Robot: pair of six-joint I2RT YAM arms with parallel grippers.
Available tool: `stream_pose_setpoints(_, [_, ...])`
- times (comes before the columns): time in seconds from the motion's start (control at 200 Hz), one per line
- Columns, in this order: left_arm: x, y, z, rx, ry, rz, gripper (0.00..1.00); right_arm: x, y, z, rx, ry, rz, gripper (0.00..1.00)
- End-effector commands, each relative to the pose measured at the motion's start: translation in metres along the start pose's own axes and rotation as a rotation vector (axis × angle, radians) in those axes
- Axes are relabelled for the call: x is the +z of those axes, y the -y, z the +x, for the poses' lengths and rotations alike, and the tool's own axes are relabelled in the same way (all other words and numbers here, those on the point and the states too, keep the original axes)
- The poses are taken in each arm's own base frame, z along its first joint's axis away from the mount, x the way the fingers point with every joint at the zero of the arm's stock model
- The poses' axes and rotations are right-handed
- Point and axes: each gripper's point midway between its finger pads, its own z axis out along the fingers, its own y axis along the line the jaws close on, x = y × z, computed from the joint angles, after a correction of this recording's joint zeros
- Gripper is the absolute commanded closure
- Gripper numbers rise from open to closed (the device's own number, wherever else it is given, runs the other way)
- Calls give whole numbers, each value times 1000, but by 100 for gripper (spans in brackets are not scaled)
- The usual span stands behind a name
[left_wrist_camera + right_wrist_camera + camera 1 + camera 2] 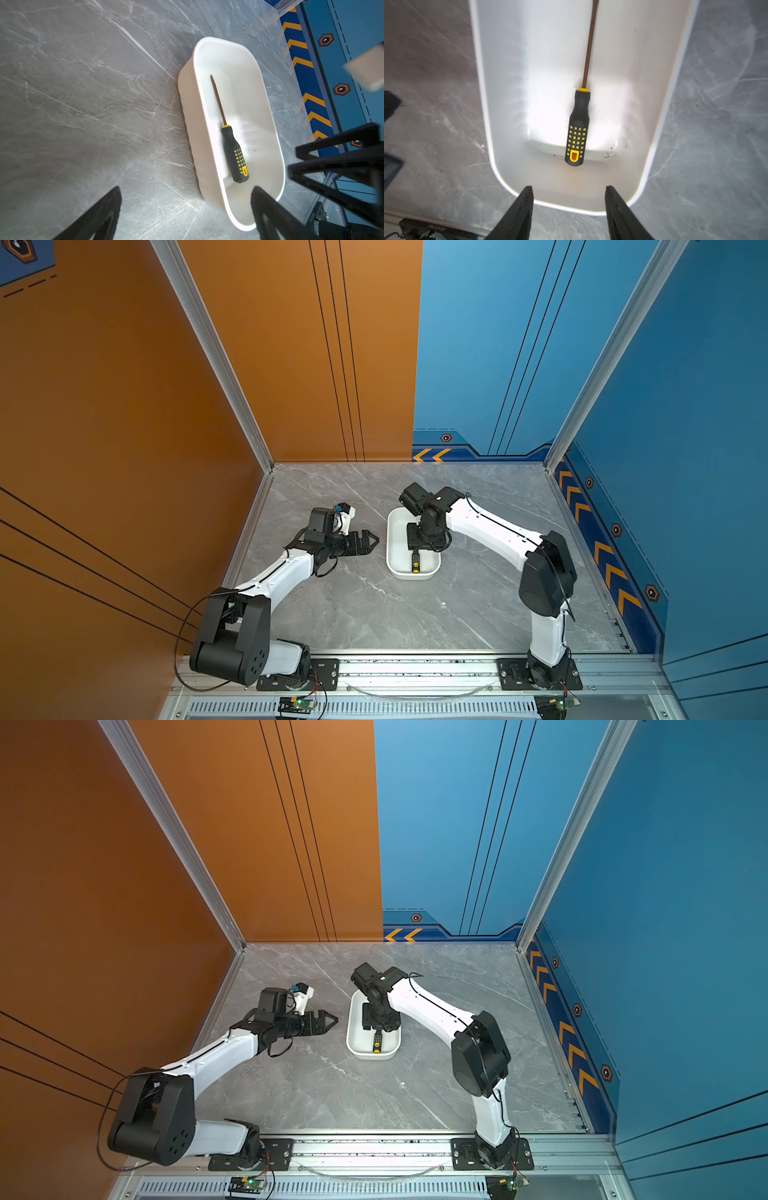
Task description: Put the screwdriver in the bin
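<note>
The screwdriver (578,128), black handle with yellow dots and a thin dark shaft, lies flat on the floor of the white bin (500,104). Nothing touches it. My right gripper (569,187) hangs open above the bin's near end, with nothing between its fingers. In both top views the right wrist (428,531) covers the shaft, and only the handle (415,562) (377,1042) shows in the bin (411,576) (353,1019). My left gripper (187,188) (370,543) is open and empty just left of the bin (187,104), where the whole screwdriver (234,151) shows.
The bin stands mid-table on the grey marble top (374,614). An orange wall closes the left side and a blue wall with chevron stripes (602,556) closes the right; the back wall is half orange, half blue. The arms' bases sit on a metal rail (415,668) at the front edge.
</note>
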Motion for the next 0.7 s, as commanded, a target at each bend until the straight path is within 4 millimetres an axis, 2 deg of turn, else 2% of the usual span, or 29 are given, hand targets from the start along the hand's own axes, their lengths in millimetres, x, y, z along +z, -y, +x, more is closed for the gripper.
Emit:
stream_pose_setpoints(0.0, [-3, 13, 4, 42, 9, 65, 2, -53, 39, -7, -167, 133, 104, 39])
stream_pose_setpoints(0.06, [-3, 17, 5, 46, 13, 92, 2, -68, 58, -9, -199, 180, 149, 39])
stream_pose_setpoints(0.07, [-3, 17, 5, 45, 13, 95, 2, -72, 71, -14, -183, 195, 166, 38])
stream_pose_setpoints(0.175, [-1, 20, 5, 45, 10, 108, 2, -98, 119, -23, -151, 312, 258, 37])
stream_pose_setpoints(0.335, [0, 23, 5, 82, 21, 118, 2, -113, 171, -31, -92, 511, 261, 35])
stream_pose_setpoints(0.425, [-3, 22, 2, 124, 51, 95, 2, -125, 211, -34, 5, 678, 282, 27])
stream_pose_setpoints(0.546, [-12, 19, -6, 193, 128, 47, 2, -121, 250, -28, 112, 836, 233, 25])
stream_pose_setpoints(0.631, [-19, 18, -10, 239, 188, 30, 2, -111, 277, -20, 160, 936, 263, 18])
stream_pose_setpoints(0.696, [-24, 18, -12, 272, 237, 24, 2, -102, 292, -17, 185, 992, 287, 17])
